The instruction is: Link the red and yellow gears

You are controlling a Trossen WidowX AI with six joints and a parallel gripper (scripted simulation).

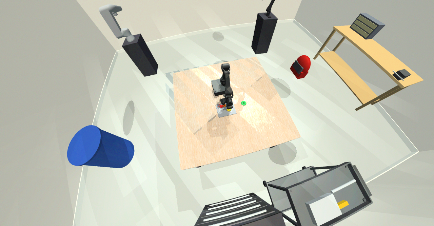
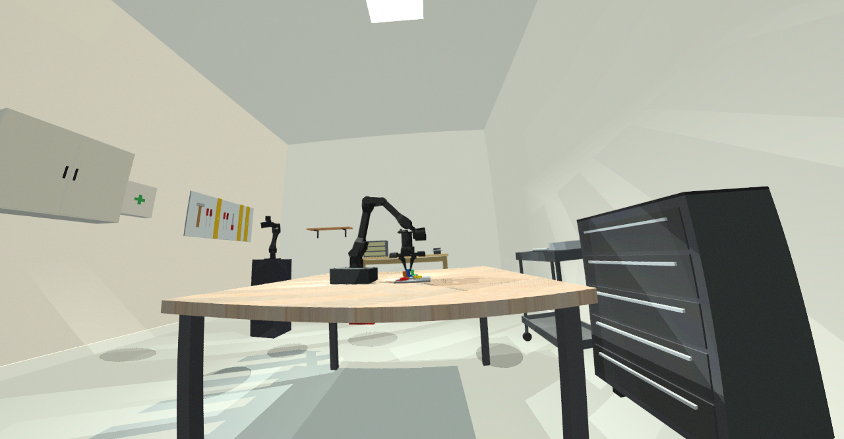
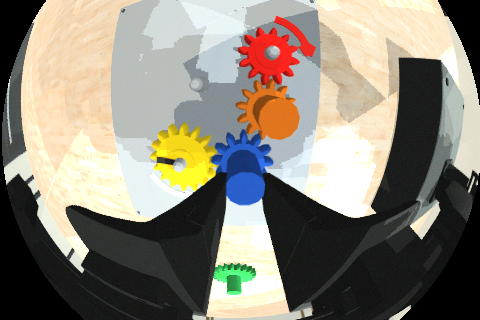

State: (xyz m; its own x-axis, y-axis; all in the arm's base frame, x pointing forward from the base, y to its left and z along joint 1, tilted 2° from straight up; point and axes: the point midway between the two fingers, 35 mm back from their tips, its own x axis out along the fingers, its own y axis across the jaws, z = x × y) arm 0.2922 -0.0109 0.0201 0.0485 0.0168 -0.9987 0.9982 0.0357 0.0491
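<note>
The gripper (image 1: 229, 106) (image 2: 407, 269) (image 3: 244, 179) is clenched on the blue gear (image 3: 242, 157)'s round handle, over the board (image 1: 226, 112) (image 2: 422, 280) (image 3: 155, 75). Whether that gear sits flat is hard to judge from above; its teeth adjoin the yellow gear (image 1: 229, 109) (image 3: 187, 152)'s. The orange gear (image 3: 257, 105), with a thick cylindrical handle, stands between blue and red (image 1: 221, 106) (image 3: 267, 62). One rounded peg (image 3: 196, 84) is bare. The toothed green gear (image 1: 243, 103) (image 3: 234, 274) stands on the grained wooden table (image 1: 200, 139) (image 2: 377, 314) (image 3: 75, 80). A grey cart (image 1: 330, 167) bears a white box (image 1: 323, 209) and a yellow block (image 1: 342, 204).
</note>
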